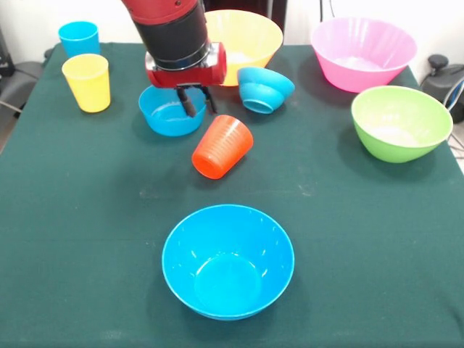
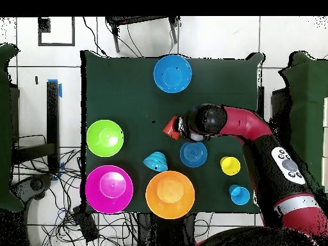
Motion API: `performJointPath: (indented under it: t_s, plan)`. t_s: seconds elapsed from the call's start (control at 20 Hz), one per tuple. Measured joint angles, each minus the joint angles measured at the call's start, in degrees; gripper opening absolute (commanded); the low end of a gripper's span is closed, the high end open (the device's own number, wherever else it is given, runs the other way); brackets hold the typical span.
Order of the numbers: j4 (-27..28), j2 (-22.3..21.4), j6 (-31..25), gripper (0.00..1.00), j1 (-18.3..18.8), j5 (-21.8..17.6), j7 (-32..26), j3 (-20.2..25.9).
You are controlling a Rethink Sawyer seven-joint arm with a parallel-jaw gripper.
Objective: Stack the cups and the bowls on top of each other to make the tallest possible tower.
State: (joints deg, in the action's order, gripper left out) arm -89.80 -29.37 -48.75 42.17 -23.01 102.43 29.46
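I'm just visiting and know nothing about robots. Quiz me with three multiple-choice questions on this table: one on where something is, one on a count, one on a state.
1. Where is the gripper?
A. Over the green bowl
B. Near the small blue bowl, beside the orange-red cup
C. At the yellow cup

2. How many cups are on the table?
A. Two
B. Three
C. Five

3. How is the orange-red cup lying?
A. Tipped on its side
B. Upright
C. Nested in a bowl

Answers:
1 B: its fingers hang just off the small blue bowl.
2 B: sky blue cup, yellow cup and the orange-red one.
3 A: its open mouth faces sideways on the cloth.
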Motion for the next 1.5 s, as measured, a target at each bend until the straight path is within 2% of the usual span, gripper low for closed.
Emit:
performJointPath:
  t_s: [0.25,0.95,1.0,1.5]
  plan:
    - [-1.23,-1.33,1.7,0.0,0.04,-0.01,0.0,-0.02]
    - [-1.25,-1.37,2.02,0.0,0.11,-0.02,0.0,-0.1]
    - [-1.25,-1.37,2.02,1.0,0.11,-0.02,0.0,-0.11]
    - [-1.28,-1.37,2.09,1.0,0.11,-0.02,0.0,-0.12]
